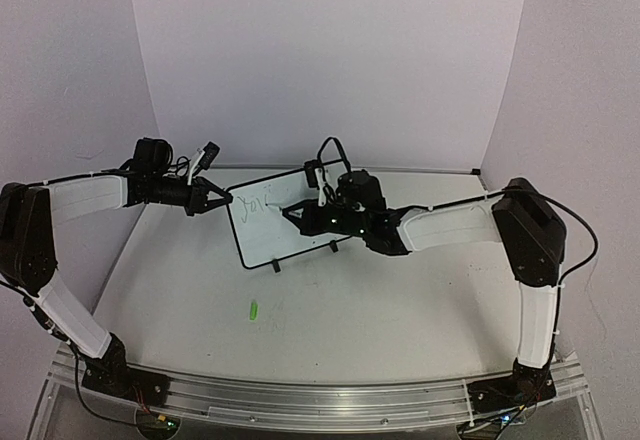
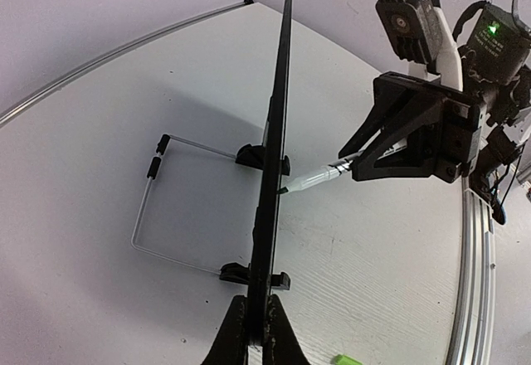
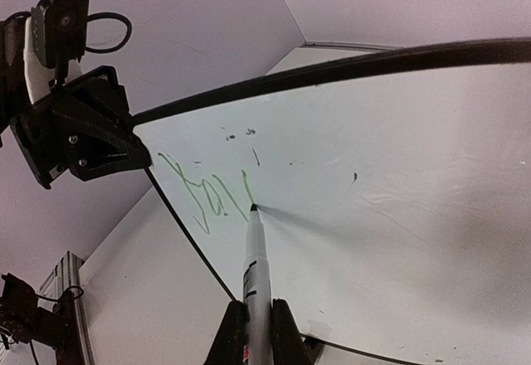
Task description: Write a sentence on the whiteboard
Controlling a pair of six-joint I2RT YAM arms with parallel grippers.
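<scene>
**Top view.** The board point(image 1: 265, 235) stands tilted near the middle of the bench point(image 1: 400, 310), its white face towards the arms. The left claw point(image 1: 220, 202) is clenched on the board's left edge. The right claw point(image 1: 295, 212) is clenched on a marker and sits in front of the face, its tip near the green writing point(image 1: 258, 203) in the upper left part. A green cap point(image 1: 253, 310) lies well apart on the bench, nearer the bases.

**Left wrist.** The board shows edge-on as a thin black line on two small feet, with a wire stand point(image 2: 143, 207) behind it. The left claw's fingers pinch the frame at the bottom of the view. The marker point(image 2: 311, 180) comes in from the right and its tip meets the face at about mid-height.

I judge the board to be light, thin and stiff, so pen pressure could easily slide it or tip it back. The face looks slick and would smear. The frame edge is the place to hold it, clear of the writing, and that is where the left claw grips.

**Right wrist.** The marker runs up from between the right claw's fingers, and its tip touches the face just right of the last green stroke. Only a few strokes show, all at the board's left end. The rest is bare apart from a few small specks, so most of the sentence looks yet to be written.
</scene>
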